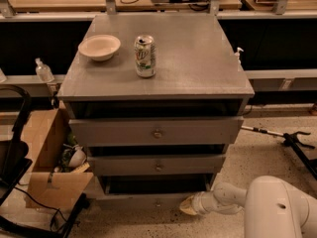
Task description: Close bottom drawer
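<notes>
A grey cabinet [163, 66] has three drawers. The widest drawer front [156, 131] is at the top and the mid-width one [158, 165] below it. The bottom drawer [148, 201] is the narrowest, with a low front panel and a small knob, near the floor and still clearly open. My gripper [188, 206] is at the end of the white arm [233, 198]. It sits low at the right end of the bottom drawer's front, against or very close to it.
A white bowl [99, 46] and a soda can [144, 56] stand on the cabinet top. An open cardboard box [52, 157] with clutter is on the floor at the left, next to a black frame [15, 162]. A black stand [292, 143] lies on the floor at the right.
</notes>
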`<state>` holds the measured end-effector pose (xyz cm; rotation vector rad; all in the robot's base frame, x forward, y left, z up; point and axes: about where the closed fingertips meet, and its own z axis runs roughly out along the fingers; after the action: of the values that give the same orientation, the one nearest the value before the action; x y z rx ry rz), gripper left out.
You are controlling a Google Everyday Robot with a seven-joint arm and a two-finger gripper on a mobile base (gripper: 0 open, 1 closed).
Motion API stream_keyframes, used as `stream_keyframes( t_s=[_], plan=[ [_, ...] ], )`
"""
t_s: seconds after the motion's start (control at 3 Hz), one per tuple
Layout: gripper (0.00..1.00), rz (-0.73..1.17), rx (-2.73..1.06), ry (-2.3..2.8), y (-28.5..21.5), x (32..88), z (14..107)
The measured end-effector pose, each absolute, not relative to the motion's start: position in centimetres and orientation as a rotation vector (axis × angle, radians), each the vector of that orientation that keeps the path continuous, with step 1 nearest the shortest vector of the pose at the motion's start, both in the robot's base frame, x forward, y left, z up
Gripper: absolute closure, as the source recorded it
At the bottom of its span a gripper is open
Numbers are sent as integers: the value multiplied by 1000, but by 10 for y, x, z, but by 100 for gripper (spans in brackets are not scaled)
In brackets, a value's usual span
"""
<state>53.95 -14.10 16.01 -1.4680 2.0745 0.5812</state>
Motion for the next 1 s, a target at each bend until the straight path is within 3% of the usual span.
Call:
stream_keyframes(
  t_s=[1.0],
  plan=[
    [100, 570, -1472, 2085, -136, 582, 154]
  ],
)
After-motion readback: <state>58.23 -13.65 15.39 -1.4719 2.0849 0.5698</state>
